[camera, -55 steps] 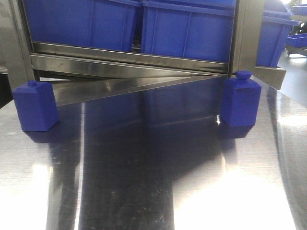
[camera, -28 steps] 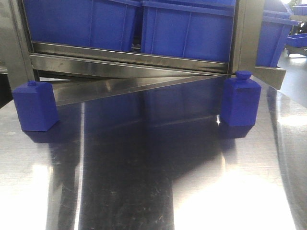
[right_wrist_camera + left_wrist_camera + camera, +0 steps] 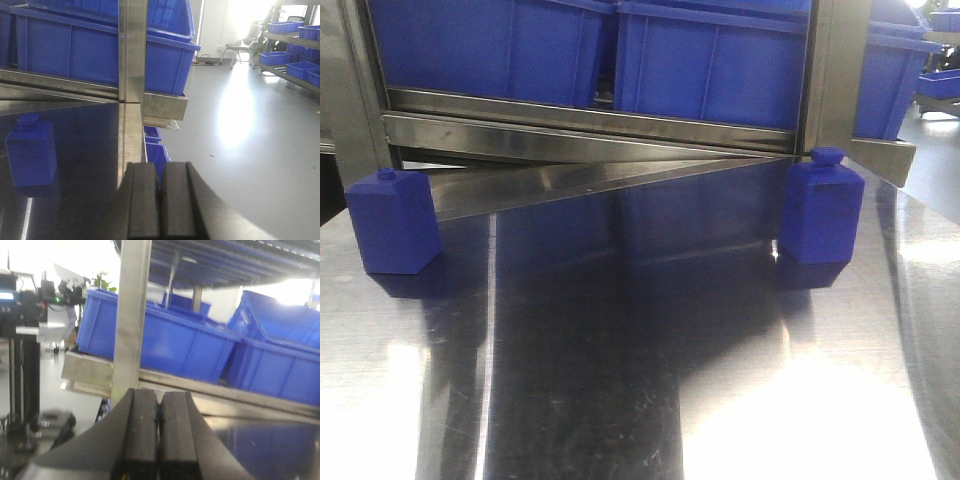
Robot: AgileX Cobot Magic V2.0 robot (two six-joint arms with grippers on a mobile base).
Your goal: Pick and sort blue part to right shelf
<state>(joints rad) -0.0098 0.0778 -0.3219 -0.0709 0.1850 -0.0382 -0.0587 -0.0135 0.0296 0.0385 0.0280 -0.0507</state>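
Found the left jaws and the right jaws both pressed together, with nothing pinched between them. Saw two blue parts standing upright on the shiny desk (image 3: pixel 620 390), well apart from each other and from both jaws. Noticed the left blue part (image 3: pixel 392 222) near the left leg of the shelf (image 3: pixel 590 118). Spotted the right blue part (image 3: pixel 822 208) ahead and to the left of the right jaws, just beside a steel post (image 3: pixel 132 55) standing straight ahead of them. Ahead of the left jaws, saw blue bins (image 3: pixel 165 340) resting on the shelf.
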